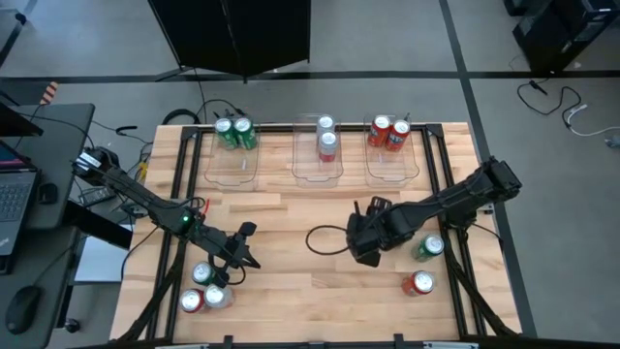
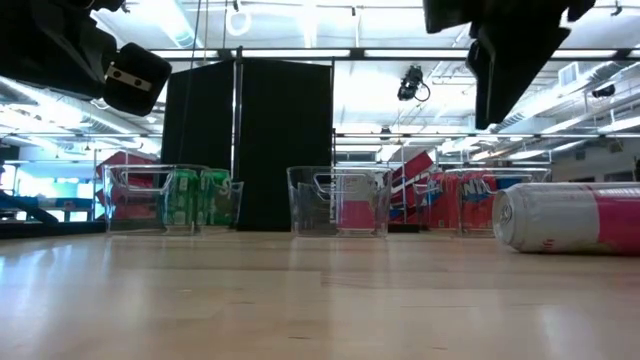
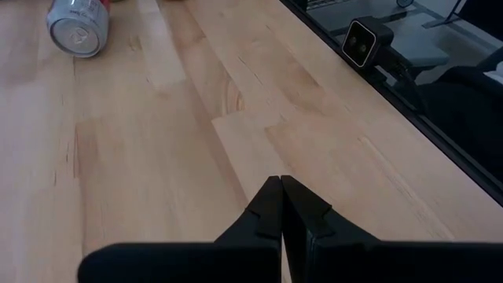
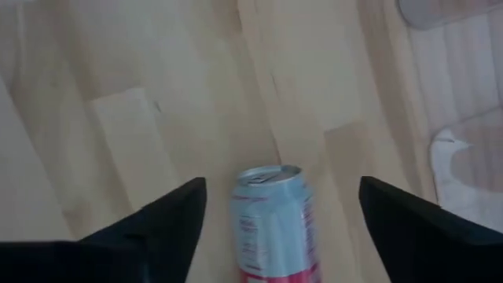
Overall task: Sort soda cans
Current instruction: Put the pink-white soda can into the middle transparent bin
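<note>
My right gripper (image 4: 283, 187) is open and hovers above a silver-white can with a pink band (image 4: 275, 224), which lies on its side on the table; a finger stands off each side of it without touching. The low view shows that can (image 2: 570, 216) on the wood with the gripper well above it. My left gripper (image 3: 280, 192) is shut, empty, well above bare wood near the table's near left. Beside it stand a green can (image 1: 201, 274), a silver-white can (image 1: 216, 295) and a red can (image 1: 192, 301). A green can (image 1: 429, 247) and a red can (image 1: 419, 283) sit near the right edge.
Three clear bins line the far edge: the left bin (image 1: 232, 167) holds two green cans, the middle bin (image 1: 318, 171) two silver-white cans, the right bin (image 1: 392, 167) two red cans. A small camera (image 3: 365, 43) sits at the near edge. Bare wood lies between the arms.
</note>
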`<state>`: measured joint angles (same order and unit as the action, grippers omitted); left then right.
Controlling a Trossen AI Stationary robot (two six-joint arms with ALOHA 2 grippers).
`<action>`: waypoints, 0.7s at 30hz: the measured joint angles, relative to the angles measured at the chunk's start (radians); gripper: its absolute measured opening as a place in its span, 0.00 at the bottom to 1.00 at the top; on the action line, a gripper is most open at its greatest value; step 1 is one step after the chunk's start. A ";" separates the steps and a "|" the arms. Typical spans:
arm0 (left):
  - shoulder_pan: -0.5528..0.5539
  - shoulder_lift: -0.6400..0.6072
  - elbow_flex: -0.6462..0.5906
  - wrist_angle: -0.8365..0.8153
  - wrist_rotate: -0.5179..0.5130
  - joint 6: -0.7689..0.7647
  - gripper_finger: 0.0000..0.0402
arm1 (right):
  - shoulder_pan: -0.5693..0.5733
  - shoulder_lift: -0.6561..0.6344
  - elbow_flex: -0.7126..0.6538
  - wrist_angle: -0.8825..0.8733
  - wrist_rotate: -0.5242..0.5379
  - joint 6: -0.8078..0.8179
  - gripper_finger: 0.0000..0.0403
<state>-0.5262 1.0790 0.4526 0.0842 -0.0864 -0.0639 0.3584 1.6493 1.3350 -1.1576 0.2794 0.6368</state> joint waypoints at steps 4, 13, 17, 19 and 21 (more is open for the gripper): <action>0.000 0.000 0.000 -0.001 0.000 0.000 0.00 | -0.016 0.000 -0.056 0.011 -0.021 -0.020 0.85; 0.000 0.000 0.000 -0.001 0.000 0.001 0.00 | -0.026 0.001 -0.220 0.177 -0.100 -0.045 0.83; 0.000 0.000 0.000 -0.001 0.000 0.000 0.00 | -0.040 0.002 -0.261 0.224 -0.122 -0.063 0.83; 0.000 0.000 0.000 -0.001 0.000 0.000 0.00 | -0.048 0.002 -0.282 0.232 -0.125 -0.064 0.83; 0.000 0.000 0.000 -0.001 0.000 0.000 0.00 | -0.059 0.002 -0.297 0.256 -0.137 -0.064 0.82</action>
<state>-0.5259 1.0790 0.4526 0.0830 -0.0864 -0.0639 0.2998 1.6508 1.0380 -0.9015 0.1428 0.5724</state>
